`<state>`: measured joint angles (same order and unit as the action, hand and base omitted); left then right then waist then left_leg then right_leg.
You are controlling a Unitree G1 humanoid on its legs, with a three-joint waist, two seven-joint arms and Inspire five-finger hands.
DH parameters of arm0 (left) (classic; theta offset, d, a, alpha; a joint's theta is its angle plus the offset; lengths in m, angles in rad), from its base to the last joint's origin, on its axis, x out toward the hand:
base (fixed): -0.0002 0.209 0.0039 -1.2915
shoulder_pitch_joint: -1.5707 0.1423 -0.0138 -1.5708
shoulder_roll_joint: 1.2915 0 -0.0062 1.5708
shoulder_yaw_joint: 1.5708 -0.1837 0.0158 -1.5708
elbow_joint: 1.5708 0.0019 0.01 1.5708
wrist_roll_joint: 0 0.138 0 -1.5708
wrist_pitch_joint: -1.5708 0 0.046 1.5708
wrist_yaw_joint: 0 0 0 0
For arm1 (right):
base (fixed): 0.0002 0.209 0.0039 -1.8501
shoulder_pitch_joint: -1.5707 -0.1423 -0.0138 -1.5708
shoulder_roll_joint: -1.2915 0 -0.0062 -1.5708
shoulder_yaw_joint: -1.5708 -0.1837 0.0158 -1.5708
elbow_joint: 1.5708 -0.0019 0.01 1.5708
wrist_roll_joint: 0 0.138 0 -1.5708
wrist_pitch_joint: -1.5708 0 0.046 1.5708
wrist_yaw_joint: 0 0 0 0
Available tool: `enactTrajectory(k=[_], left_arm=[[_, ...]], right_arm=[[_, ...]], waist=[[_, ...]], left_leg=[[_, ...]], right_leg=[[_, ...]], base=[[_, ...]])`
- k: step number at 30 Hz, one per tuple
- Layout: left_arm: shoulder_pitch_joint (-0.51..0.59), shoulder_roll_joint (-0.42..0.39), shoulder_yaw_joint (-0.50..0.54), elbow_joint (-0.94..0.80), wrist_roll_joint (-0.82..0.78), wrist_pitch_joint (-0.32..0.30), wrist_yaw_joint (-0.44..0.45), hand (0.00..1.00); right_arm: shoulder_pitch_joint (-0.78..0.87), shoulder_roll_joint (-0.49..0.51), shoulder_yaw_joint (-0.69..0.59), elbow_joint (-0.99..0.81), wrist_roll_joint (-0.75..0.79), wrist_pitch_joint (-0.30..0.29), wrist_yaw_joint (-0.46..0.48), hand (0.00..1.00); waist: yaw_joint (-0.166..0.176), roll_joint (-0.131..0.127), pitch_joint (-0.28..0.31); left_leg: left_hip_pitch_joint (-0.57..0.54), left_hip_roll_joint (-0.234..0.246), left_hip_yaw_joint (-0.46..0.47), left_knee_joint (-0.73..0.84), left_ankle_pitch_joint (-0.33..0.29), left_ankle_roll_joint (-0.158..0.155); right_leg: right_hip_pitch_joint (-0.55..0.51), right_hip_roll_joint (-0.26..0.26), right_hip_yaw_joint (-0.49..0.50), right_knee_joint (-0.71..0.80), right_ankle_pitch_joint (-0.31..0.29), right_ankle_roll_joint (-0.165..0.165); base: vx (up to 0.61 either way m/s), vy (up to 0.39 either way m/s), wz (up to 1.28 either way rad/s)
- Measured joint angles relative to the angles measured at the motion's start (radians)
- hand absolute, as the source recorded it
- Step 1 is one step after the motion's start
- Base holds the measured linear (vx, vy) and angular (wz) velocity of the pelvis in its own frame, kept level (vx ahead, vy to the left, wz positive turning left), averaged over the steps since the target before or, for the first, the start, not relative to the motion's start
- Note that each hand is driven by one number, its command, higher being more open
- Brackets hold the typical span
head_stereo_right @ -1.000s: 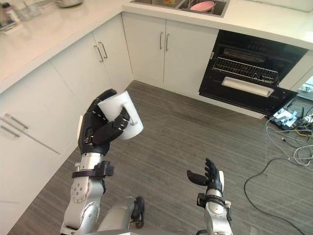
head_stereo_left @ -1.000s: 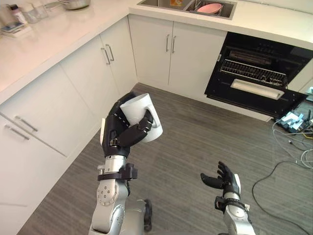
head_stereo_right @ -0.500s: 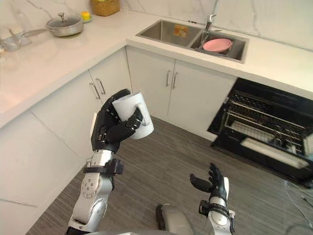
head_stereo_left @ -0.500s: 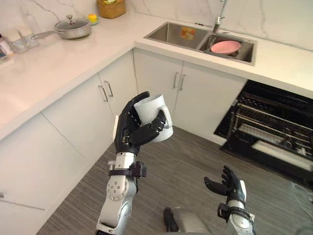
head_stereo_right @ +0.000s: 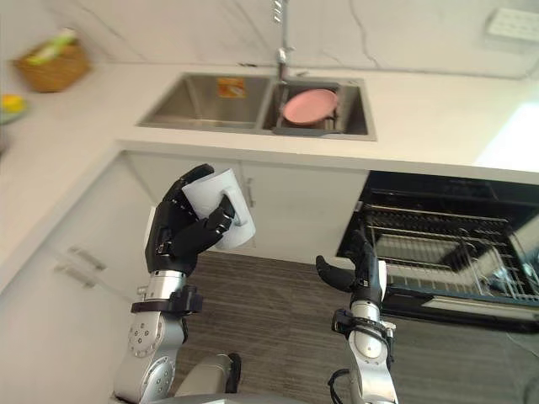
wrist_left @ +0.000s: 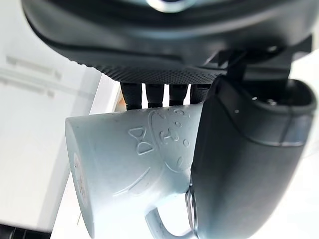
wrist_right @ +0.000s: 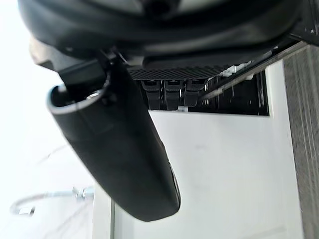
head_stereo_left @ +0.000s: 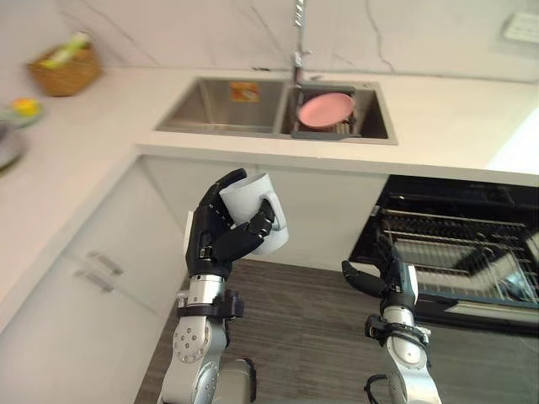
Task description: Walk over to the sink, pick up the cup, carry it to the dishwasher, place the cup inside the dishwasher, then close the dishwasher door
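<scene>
View has swung to face the sink (head_stereo_left: 210, 108) since half a second ago; grip unchanged. Left hand (head_stereo_left: 212, 242) is curled round the white cup (head_stereo_left: 254, 198), held up before the cabinets. Right hand (head_stereo_left: 390, 279) is relaxed and empty, near the open dishwasher (head_stereo_left: 459, 252).

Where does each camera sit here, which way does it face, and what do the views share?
Left eye view: on the head, facing down and forward at the sink and open dishwasher; the left hand grips the cup, the right hand is open.
Right eye view: on the head, beside it; same scene.
Left wrist view: on the left wrist, looking along its hand to the cup.
Right wrist view: on the right wrist, looking past its thumb toward the dishwasher.
Shared: the cup shows in both eye views and the left wrist view.
</scene>
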<state>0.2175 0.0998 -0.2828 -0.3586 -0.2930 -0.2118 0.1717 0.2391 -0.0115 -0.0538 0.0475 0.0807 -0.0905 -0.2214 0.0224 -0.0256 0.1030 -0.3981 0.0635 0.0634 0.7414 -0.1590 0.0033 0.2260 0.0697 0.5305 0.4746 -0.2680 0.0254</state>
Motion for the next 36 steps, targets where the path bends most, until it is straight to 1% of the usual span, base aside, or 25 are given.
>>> enactTrajectory(k=[1,2,3,4,5,7,8,9,10,11,12,13,14,15,16,18,19,20,22,23,24,26,30,33,36], left_arm=[[-0.001,0.019,-0.02,-0.005,0.002,-0.003,-0.004,0.3],[0.002,0.027,-0.025,-0.006,0.007,-0.008,-0.003,0.3],[0.0,0.025,-0.022,0.003,0.009,-0.007,0.001,0.3],[-0.004,0.017,-0.019,0.007,0.01,-0.004,0.005,0.3],[-0.007,0.001,-0.021,0.02,0.013,-0.004,0.006,0.3],[-0.007,0.0,-0.016,0.021,0.018,-0.007,0.006,0.3],[-0.007,0.0,-0.011,0.022,0.018,-0.01,0.007,0.3],[-0.009,0.002,0.002,0.028,0.019,-0.015,0.006,0.3],[-0.018,0.003,0.011,0.048,0.02,-0.024,0.007,0.3],[-0.02,0.002,0.021,0.062,0.021,-0.024,0.007,0.3],[-0.022,-0.007,0.024,0.104,0.024,-0.024,0.013,0.3],[-0.019,-0.015,0.023,0.134,0.036,-0.02,0.023,0.3],[-0.018,-0.018,0.024,0.137,0.04,-0.018,0.024,0.3],[-0.019,-0.037,0.034,0.135,0.04,-0.018,0.025,0.3],[-0.018,-0.044,0.042,0.135,0.04,-0.017,0.026,0.3],[-0.015,-0.05,0.037,0.131,0.04,-0.017,0.026,0.3],[-0.015,-0.052,0.036,0.123,0.041,-0.017,0.024,0.3],[-0.016,-0.052,0.039,0.118,0.041,-0.017,0.024,0.3],[-0.024,-0.049,0.045,0.113,0.043,-0.017,0.026,0.3],[-0.027,-0.05,0.044,0.113,0.049,-0.017,0.028,0.3],[-0.029,-0.045,0.042,0.116,0.056,-0.018,0.029,0.3],[-0.03,-0.034,0.036,0.119,0.058,-0.017,0.028,0.3],[-0.032,-0.033,0.031,0.119,0.058,-0.017,0.028,0.3],[-0.032,-0.03,0.028,0.119,0.06,-0.017,0.028,0.3],[-0.038,-0.025,0.03,0.12,0.067,-0.017,0.028,0.3]], right_arm=[[0.016,0.026,-0.002,-0.056,-0.007,-0.005,-0.013,0.9],[0.008,0.042,0.018,-0.082,-0.013,-0.019,-0.018,0.9],[0.007,0.044,0.034,-0.094,-0.016,-0.019,-0.015,0.9],[-0.005,0.042,0.05,-0.116,-0.031,-0.02,-0.001,0.9],[-0.017,0.046,0.072,-0.146,-0.045,-0.02,0.011,0.9],[-0.031,0.052,0.089,-0.149,-0.045,-0.028,0.022,0.9],[-0.034,0.047,0.095,-0.148,-0.046,-0.03,0.022,0.9],[-0.041,0.035,0.104,-0.148,-0.046,-0.038,0.022,0.9],[-0.046,0.019,0.102,-0.148,-0.046,-0.051,0.02,0.9],[-0.046,0.011,0.101,-0.148,-0.046,-0.054,0.019,0.9],[-0.042,-0.01,0.098,-0.148,-0.046,-0.056,0.016,0.9],[-0.034,-0.027,0.087,-0.15,-0.046,-0.056,0.011,0.9],[-0.035,-0.03,0.08,-0.153,-0.046,-0.056,0.009,0.9],[-0.032,-0.031,0.075,-0.172,-0.045,-0.056,0.004,0.9],[-0.03,-0.032,0.078,-0.183,-0.045,-0.056,0.002,0.9],[-0.029,-0.027,0.081,-0.206,-0.045,-0.056,0.0,0.9],[-0.031,-0.028,0.081,-0.235,-0.045,-0.059,0.0,0.9],[-0.036,-0.029,0.081,-0.244,-0.045,-0.065,0.0,0.9],[-0.058,-0.029,0.081,-0.251,-0.045,-0.078,-0.003,0.9],[-0.06,-0.031,0.08,-0.25,-0.045,-0.079,-0.004,0.9],[-0.057,-0.03,0.08,-0.237,-0.045,-0.079,-0.004,0.9],[-0.024,-0.023,0.077,-0.237,-0.045,-0.078,0.001,0.9],[-0.023,-0.022,0.078,-0.237,-0.044,-0.078,0.021,0.9],[-0.022,-0.022,0.078,-0.237,-0.044,-0.078,0.038,0.9],[-0.022,-0.024,0.074,-0.237,-0.037,-0.078,0.052,0.9]], waist=[[-0.012,-0.029,-0.012],[-0.016,-0.067,-0.021],[-0.016,-0.083,-0.034],[-0.01,-0.07,-0.031],[-0.008,-0.032,-0.023],[-0.004,-0.004,-0.015],[-0.006,-0.004,-0.024],[-0.019,-0.007,-0.039],[-0.037,-0.011,-0.039],[-0.043,-0.014,-0.04],[-0.069,-0.005,-0.041],[-0.069,0.025,-0.043],[-0.064,0.035,-0.037],[-0.062,0.06,-0.023],[-0.06,0.067,-0.018],[-0.042,0.066,-0.018],[-0.037,0.064,-0.017],[-0.035,0.065,-0.018],[-0.033,0.071,-0.022],[-0.037,0.072,-0.021],[-0.037,0.059,-0.018],[-0.059,0.031,-0.033],[-0.06,0.027,-0.039],[-0.059,0.027,-0.04],[-0.065,0.029,-0.046]], left_leg=[[0.014,-0.035,0.046,-0.072,-0.035,-0.025],[0.099,-0.06,0.134,-0.226,-0.007,0.113],[0.115,-0.066,0.152,-0.232,-0.018,0.131],[0.138,-0.047,0.168,-0.232,-0.044,0.147],[0.196,-0.002,0.192,-0.259,-0.07,0.134],[0.278,0.037,0.233,-0.328,-0.085,0.11],[0.295,0.044,0.245,-0.35,-0.084,0.105],[0.319,0.044,0.263,-0.381,-0.079,0.089],[0.346,0.037,0.268,-0.378,-0.094,0.064],[0.358,0.031,0.268,-0.364,-0.107,0.045],[0.378,0.031,0.24,-0.317,-0.142,0.015],[0.379,0.05,0.221,-0.27,-0.154,-0.001],[0.364,0.062,0.209,-0.227,-0.154,-0.001],[0.298,0.096,0.168,-0.072,-0.143,-0.014],[0.258,0.114,0.149,0.024,-0.129,-0.024],[0.24,0.107,0.105,0.058,-0.148,-0.027],[0.232,0.08,0.057,0.008,-0.17,-0.028],[0.227,0.063,0.026,-0.027,-0.176,-0.027],[0.208,0.007,-0.091,-0.155,-0.177,-0.037],[0.225,-0.012,-0.144,-0.292,-0.1,-0.045],[0.252,-0.016,-0.131,-0.312,-0.037,-0.035],[0.287,-0.047,-0.115,-0.349,-0.021,-0.021],[0.314,-0.067,-0.074,-0.394,-0.012,-0.006],[0.351,-0.061,-0.043,-0.435,-0.009,-0.003],[0.388,-0.054,-0.009,-0.48,-0.007,0.0]], right_leg=[[-0.026,-0.011,-0.032,0.125,0.006,0.015],[-0.071,-0.063,-0.066,0.231,-0.05,0.049],[-0.091,-0.081,-0.066,0.241,-0.069,0.042],[-0.13,-0.078,-0.09,0.241,-0.101,0.039],[-0.199,-0.061,-0.176,0.215,-0.142,0.035],[-0.295,-0.042,-0.298,0.188,-0.151,0.023],[-0.329,-0.04,-0.339,0.158,-0.147,0.019],[-0.374,-0.04,-0.415,0.059,-0.122,0.002],[-0.394,-0.03,-0.45,-0.033,-0.049,-0.018],[-0.397,-0.024,-0.448,-0.062,0.006,-0.027],[-0.37,-0.021,-0.459,-0.064,0.082,-0.043],[-0.337,-0.006,-0.46,-0.09,0.076,-0.052],[-0.328,0.002,-0.455,-0.1,0.076,-0.053],[-0.296,0.021,-0.448,-0.129,0.081,-0.066],[-0.272,0.03,-0.438,-0.148,0.083,-0.075],[-0.223,0.034,-0.393,-0.179,0.082,-0.087],[-0.207,0.033,-0.363,-0.19,0.08,-0.089],[-0.204,0.032,-0.344,-0.193,0.08,-0.089],[-0.201,0.024,-0.302,-0.195,0.079,-0.088],[-0.192,0.024,-0.288,-0.192,0.073,-0.072],[-0.172,0.017,-0.267,-0.193,0.057,-0.049],[-0.153,-0.021,-0.253,-0.2,0.05,-0.035],[-0.15,-0.052,-0.212,-0.228,0.049,-0.015],[-0.135,-0.054,-0.178,-0.252,0.061,0.004],[-0.133,-0.051,-0.145,-0.257,0.066,0.008]], base=[[0.31,0.327,-1.06],[0.24,0.317,-0.99],[0.21,0.211,-1.05],[0.25,0.17,-1.14],[0.24,0.167,-1.14],[0.2,0.175,-0.95],[0.2,0.099,-0.67],[0.2,0.001,-0.32],[0.23,-0.019,-0.15],[0.28,-0.056,0.21],[0.31,-0.044,0.25],[0.3,-0.034,0.16],[0.32,-0.032,-0.13],[0.24,-0.033,-0.24],[0.23,-0.027,-0.28],[0.26,0.069,-0.63],[0.32,0.137,-0.78],[0.25,0.148,-0.72],[0.2,0.172,-0.7],[0.28,0.228,-0.7],[0.26,0.202,-0.51],[0.19,0.156,-0.15],[0.09,0.084,-0.22],[0.05,0.033,-0.33],[0.03,0.012,-0.42]])
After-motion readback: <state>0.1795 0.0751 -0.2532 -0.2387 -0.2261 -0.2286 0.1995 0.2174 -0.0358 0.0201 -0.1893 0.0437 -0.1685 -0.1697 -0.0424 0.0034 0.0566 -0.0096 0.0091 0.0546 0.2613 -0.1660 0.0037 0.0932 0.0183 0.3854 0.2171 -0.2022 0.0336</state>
